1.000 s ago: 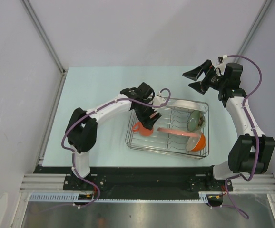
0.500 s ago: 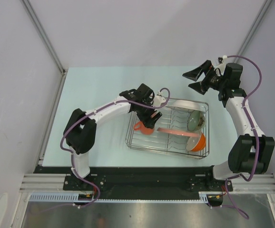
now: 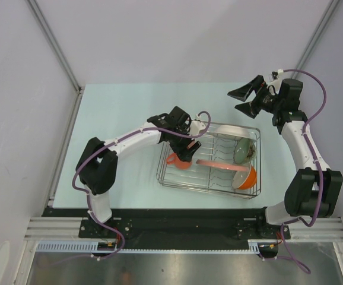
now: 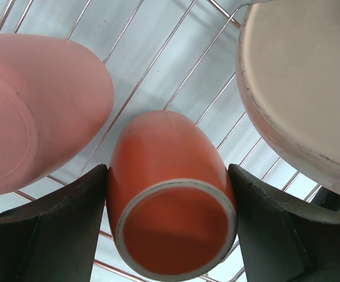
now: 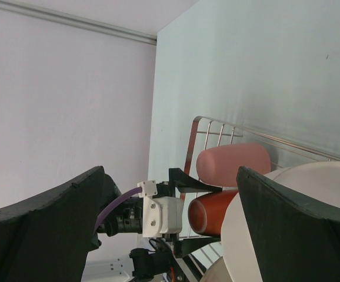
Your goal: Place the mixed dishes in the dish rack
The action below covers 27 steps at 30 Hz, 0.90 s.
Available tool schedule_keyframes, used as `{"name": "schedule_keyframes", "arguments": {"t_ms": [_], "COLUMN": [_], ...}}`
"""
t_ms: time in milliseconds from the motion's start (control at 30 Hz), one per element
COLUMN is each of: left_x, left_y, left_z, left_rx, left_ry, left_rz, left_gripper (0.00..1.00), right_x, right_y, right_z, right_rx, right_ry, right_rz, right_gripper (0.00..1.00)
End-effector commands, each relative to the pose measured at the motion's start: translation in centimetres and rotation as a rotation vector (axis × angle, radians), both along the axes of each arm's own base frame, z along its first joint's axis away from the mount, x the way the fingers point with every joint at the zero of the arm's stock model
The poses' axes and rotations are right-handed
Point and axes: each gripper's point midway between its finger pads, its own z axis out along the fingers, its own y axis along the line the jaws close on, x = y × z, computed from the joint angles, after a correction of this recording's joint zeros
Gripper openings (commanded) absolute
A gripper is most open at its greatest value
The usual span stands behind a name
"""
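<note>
One-handed clamp by left gripper (image 4: 169,194) on glossy orange handled mug (image 4: 170,217) at silver wire dish rack's (image 3: 216,147) left edge. Ease down beside pink tumbler (image 4: 35,111), then release, with right gripper (image 3: 244,100) gaping empty.

Fixed camera looks down on the whole table (image 3: 118,119); left wrist close, right wrist far, both show the orange mug (image 4: 170,200).

A pale mint-green rectangular tabletop (image 3: 118,119) fills the middle of the top view, enclosed by plain grey-white wall panels (image 3: 17,95) with slim silver metal corner posts (image 3: 53,44). Along its near edge run a black base strip (image 3: 177,221), a silver slotted aluminium rail (image 3: 56,228) and a brushed grey metal sheet (image 3: 177,270)
</note>
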Motion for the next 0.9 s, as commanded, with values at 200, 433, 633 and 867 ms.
{"name": "schedule_keyframes", "arguments": {"t_ms": [200,433,633,867], "left_x": [-4.4,-4.4,-4.1,-3.7], "left_y": [1.0,0.8,0.9,0.6], "left_z": [-1.7,-1.4,-1.0,0.8], "left_rx": [0.072,0.067,0.067,0.058], "left_ry": [0.171,0.165,0.152,0.124], "left_rz": [-0.004,-0.004,-0.001,-0.005], "left_gripper": [0.63,1.0,1.0,1.0], "right_x": [-0.4,-0.4,-0.4,-0.5], "right_y": [0.3,0.5,0.5,0.8], "right_z": [1.2,1.1,1.1,1.2], "right_rx": [-0.011,-0.014,-0.016,-0.02], "right_ry": [-0.054,-0.053,-0.055,-0.063], "right_rz": [0.015,0.02,0.02,0.028], "right_gripper": [1.0,1.0,1.0,1.0]}}
